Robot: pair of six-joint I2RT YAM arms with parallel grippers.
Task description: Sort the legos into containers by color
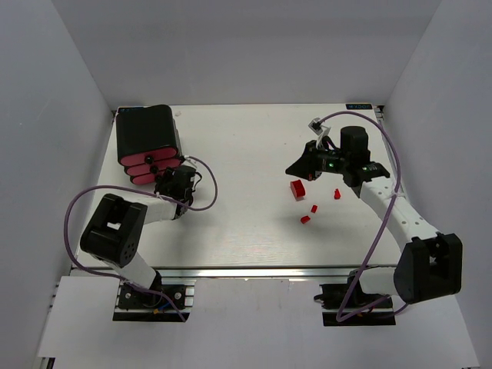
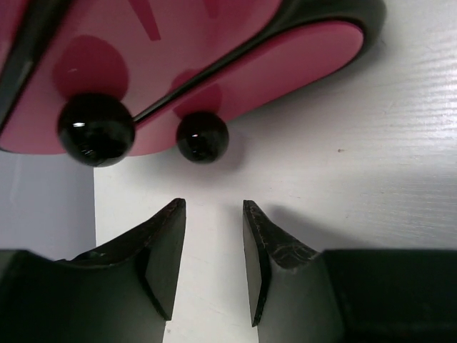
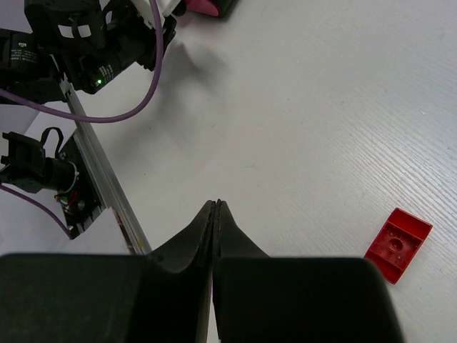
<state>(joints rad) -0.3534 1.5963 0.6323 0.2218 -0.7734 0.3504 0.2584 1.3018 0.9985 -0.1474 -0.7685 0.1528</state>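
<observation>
White table (image 1: 246, 146) with pale walls (image 1: 46, 77) around it. A metal rail (image 1: 254, 271) lines its 6 o'clock edge. A small blue label (image 1: 359, 106) sits at 1 o'clock.

We hold our left gripper (image 2: 214, 209) just in front of the pink drawers (image 2: 300, 57), its fingers parted with nothing between. Our right gripper (image 3: 216, 205) hangs well apart from the pink drawers, its fingers pressed together, empty.

Right gripper (image 3: 216, 213): jaws pressed together, nothing between them, above the white table (image 3: 307, 107). One red brick (image 3: 398, 244) lies flat, right of the gripper, apart from it. Left of the gripper: metal rail (image 3: 107, 186). Upper left of it: left arm (image 3: 78, 43) with a looping purple cable (image 3: 146, 78).
</observation>
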